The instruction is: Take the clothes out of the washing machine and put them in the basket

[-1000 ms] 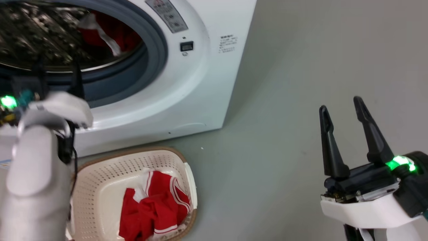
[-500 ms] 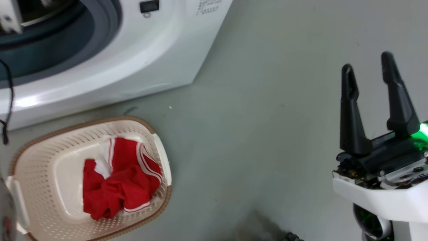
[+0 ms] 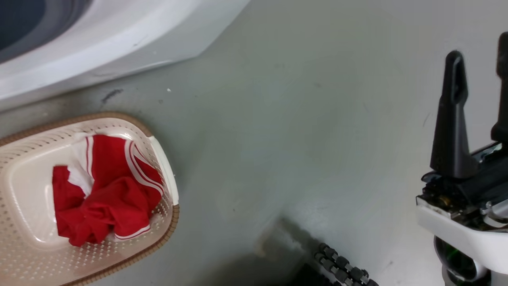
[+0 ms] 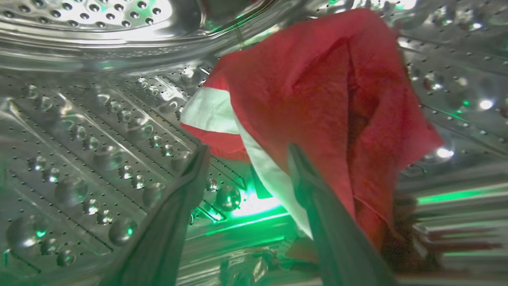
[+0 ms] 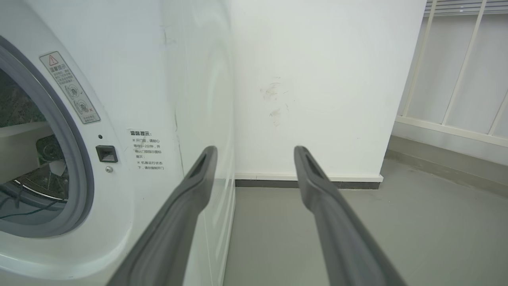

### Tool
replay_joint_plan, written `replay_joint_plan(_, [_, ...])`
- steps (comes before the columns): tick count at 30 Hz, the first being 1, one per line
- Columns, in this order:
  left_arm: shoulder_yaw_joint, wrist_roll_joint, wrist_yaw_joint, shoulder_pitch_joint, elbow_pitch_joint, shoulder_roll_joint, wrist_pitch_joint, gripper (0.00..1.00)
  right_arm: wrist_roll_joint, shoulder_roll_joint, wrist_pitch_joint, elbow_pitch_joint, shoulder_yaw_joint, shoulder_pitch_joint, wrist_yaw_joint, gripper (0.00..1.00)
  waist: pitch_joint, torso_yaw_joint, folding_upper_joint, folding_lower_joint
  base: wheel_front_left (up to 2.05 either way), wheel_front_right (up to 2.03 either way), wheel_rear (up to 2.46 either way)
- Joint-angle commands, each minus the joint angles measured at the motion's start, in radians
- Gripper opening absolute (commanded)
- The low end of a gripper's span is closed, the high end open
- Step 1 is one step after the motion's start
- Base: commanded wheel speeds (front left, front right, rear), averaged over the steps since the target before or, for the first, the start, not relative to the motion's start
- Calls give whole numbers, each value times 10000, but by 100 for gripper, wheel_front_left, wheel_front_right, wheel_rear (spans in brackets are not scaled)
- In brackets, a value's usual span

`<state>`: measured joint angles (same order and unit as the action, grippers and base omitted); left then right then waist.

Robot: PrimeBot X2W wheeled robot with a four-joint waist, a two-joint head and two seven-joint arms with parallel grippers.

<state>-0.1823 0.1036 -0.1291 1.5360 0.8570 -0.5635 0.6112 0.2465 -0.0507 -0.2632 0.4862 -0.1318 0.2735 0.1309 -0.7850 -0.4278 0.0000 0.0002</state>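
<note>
Left wrist view: inside the steel drum [image 4: 99,119], the left gripper [image 4: 249,151] is spread, unclenched, before a red garment [image 4: 317,99]. A second garment [image 3: 107,190] lies in the basket [image 3: 174,214], near left. Probably next: advance, pinch the white trim [image 4: 274,178]. Right gripper [image 3: 479,49] is spread, empty.

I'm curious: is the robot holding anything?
Nothing yet. The left gripper, jaws open, points at the red garment in the drum; the right gripper is empty.
</note>
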Motion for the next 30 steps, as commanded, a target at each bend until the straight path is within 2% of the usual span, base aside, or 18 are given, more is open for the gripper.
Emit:
replay_joint_plan(1, [-34,66,3,310,48,-63,193,100,-20,9,-25,101,6,261,-3,100,-302,-123,0,-2,0,0,0])
replay_joint_plan(8, [-150,174,126,1754,470,-39,1997,100,163,9,-25,562,68,385,-3,100,-985,-292,0,-2,0,0,0])
replay_joint_plan(14, [-196,281,253,2234,630,-11,2933,100,346,9,-24,881,121,443,-3,100,-1414,-347,0,-2,0,0,0])
replay_joint_plan(20, [-225,370,449,1872,982,65,2860,100,379,9,-25,1064,265,429,-3,100,-1615,-283,0,-2,0,0,0])
replay_joint_plan(28, [-476,336,418,1900,1327,233,2501,100,311,9,-24,1150,408,430,-3,100,-1760,-189,0,-2,0,0,0])
replay_joint_plan(29, [-566,264,399,1971,1301,207,2400,62,317,9,-24,1152,419,424,-3,100,-1771,-184,0,-2,0,0,0])
replay_joint_plan(30, [-613,248,410,2052,1302,184,2293,0,318,9,-25,1148,421,420,-3,100,-1780,-185,0,-2,0,0,0])
